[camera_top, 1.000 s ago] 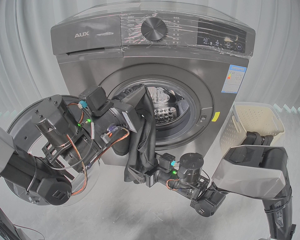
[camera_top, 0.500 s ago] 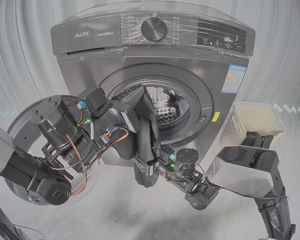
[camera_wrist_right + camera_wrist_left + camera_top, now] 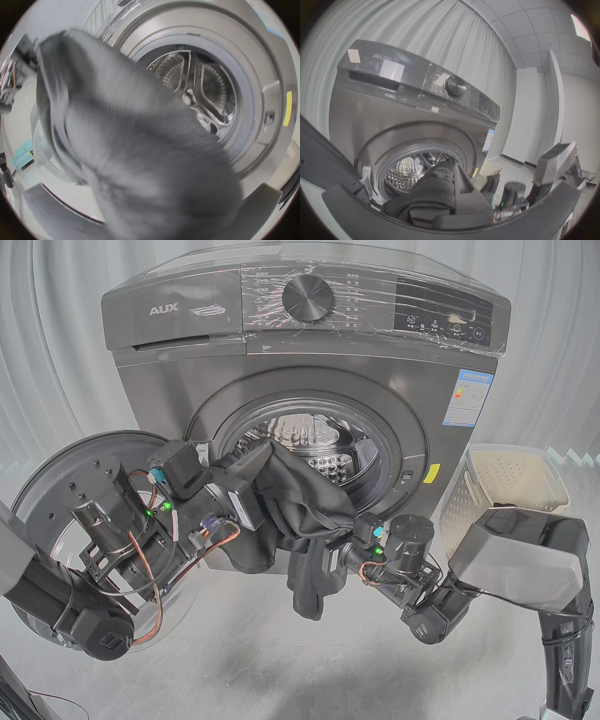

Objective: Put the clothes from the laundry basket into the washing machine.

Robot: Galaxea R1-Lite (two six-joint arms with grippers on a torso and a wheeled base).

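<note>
My left gripper [image 3: 259, 468] clamps the dark cloth garment [image 3: 306, 502] at the mouth of the grey metal washing machine [image 3: 187, 384]. The right gripper [image 3: 328, 555] clamps the cloth too.

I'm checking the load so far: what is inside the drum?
Bare perforated metal wall and ribs of the drum show. The dark garment held across the opening's lower left hides the drum's bottom, so clothes there cannot be ruled out.

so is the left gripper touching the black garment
Touching. The left wrist view shows the black garment held in the jaws of the left gripper, pressed against one of them.
</note>
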